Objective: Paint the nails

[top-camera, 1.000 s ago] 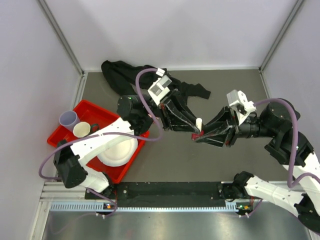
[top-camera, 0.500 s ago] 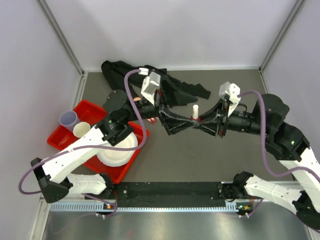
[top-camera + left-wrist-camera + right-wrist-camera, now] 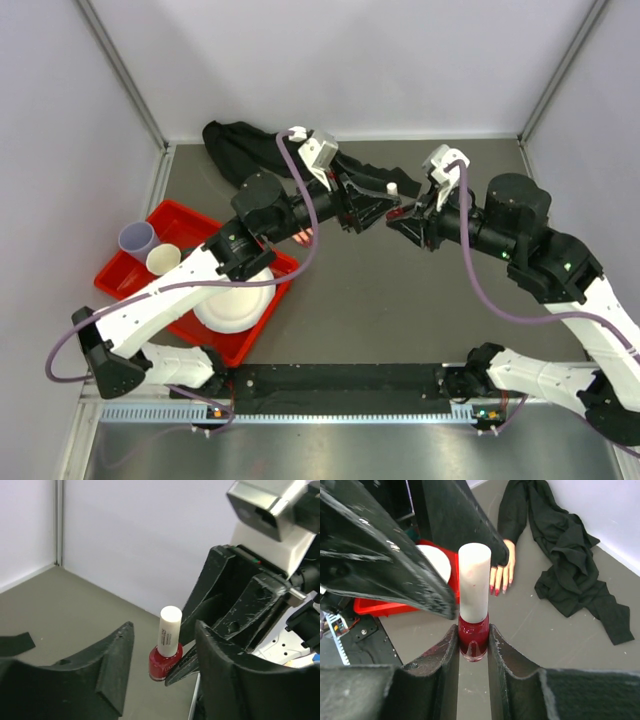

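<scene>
Mannequin hand (image 3: 504, 571) lies flat, nails (image 3: 496, 591) pointing nearward

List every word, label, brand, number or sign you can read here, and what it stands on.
Nothing reads clearly enough to quote.
Polish bottle, label low on its white cap: fine print, too small to read.
Polish bottle, red glass: pale marks, too blurred to read.

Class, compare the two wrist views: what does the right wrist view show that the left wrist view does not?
Only right wrist: the mannequin hand's nails, black cloth, red tray. Only left wrist: the right arm's camera housing. Both: the polish bottle, clamped in the right gripper.
</scene>
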{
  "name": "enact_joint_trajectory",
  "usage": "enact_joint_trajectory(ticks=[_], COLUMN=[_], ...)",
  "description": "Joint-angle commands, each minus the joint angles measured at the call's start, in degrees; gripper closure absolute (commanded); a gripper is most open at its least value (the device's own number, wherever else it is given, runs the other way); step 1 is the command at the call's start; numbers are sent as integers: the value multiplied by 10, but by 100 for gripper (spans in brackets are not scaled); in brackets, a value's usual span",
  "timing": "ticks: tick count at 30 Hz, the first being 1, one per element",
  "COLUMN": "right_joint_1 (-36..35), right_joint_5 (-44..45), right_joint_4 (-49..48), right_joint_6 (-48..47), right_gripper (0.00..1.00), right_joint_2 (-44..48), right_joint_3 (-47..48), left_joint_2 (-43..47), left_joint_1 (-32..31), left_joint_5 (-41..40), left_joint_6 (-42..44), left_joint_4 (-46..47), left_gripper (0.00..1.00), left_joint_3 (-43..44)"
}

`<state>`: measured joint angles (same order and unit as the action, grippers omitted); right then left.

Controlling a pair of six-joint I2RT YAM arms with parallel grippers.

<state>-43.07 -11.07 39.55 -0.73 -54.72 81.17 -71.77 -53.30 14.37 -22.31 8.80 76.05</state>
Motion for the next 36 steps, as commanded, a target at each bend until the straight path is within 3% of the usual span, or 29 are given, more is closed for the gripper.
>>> enact_joint_trajectory(ticks=[1,4,6,9,13,18,19,20,23,26,29,30,31,32,33,34,36], right_joint_1=[-2,-3,-3,-2,-3,-2,-2,-2,-2,-2,-3,-3,-3,-2,-3,-3,-3], right_joint_5=[23,16,-3,-47,-155,-315,-365,-387,-445,-446,-418,-407,-379,-364,-347,-312,-267], right_joint_4=[-13,-15,-18,-37,-75,-114,-137,-150,-212,-222,-196,-177,-165,-150,-116,-103,-63], right_joint_6=[-8,-8,-9,-10,-9,19,37,48,99,113,101,97,86,76,66,50,37], right_gripper=[100,100,100,100,100,100,100,100,100,100,100,100,100,100,100,100,100], right_joint_2=[6,10,16,32,58,70,69,70,70,73,77,80,82,86,86,86,81], right_joint_3=[29,29,27,14,-20,-42,-44,-47,-62,-72,-67,-66,-65,-63,-55,-51,-37], left_joint_2=[-8,-22,-29,-28,-30,-54,-67,-74,-92,-86,-50,-37,-6,9,20,41,70], left_joint_1=[-3,-3,-3,-2,-1,-2,-4,-5,-7,-8,-7,-7,-7,-7,-6,-4,-3], left_joint_5=[-5,25,68,147,322,449,468,488,505,501,491,460,434,402,346,328,276], left_joint_6=[4,1,-2,1,-33,-196,-268,-307,-420,-417,-322,-273,-152,-97,-60,-16,17], left_joint_4=[17,18,21,60,149,384,428,536,651,652,537,459,285,193,141,77,34], left_gripper=[48,70,100,100,100,100,100,100,100,100,100,99,89,74,50,42,27], left_joint_3=[31,42,45,35,5,-20,-22,-26,-37,-42,-51,-43,-35,-25,-12,-9,-6])
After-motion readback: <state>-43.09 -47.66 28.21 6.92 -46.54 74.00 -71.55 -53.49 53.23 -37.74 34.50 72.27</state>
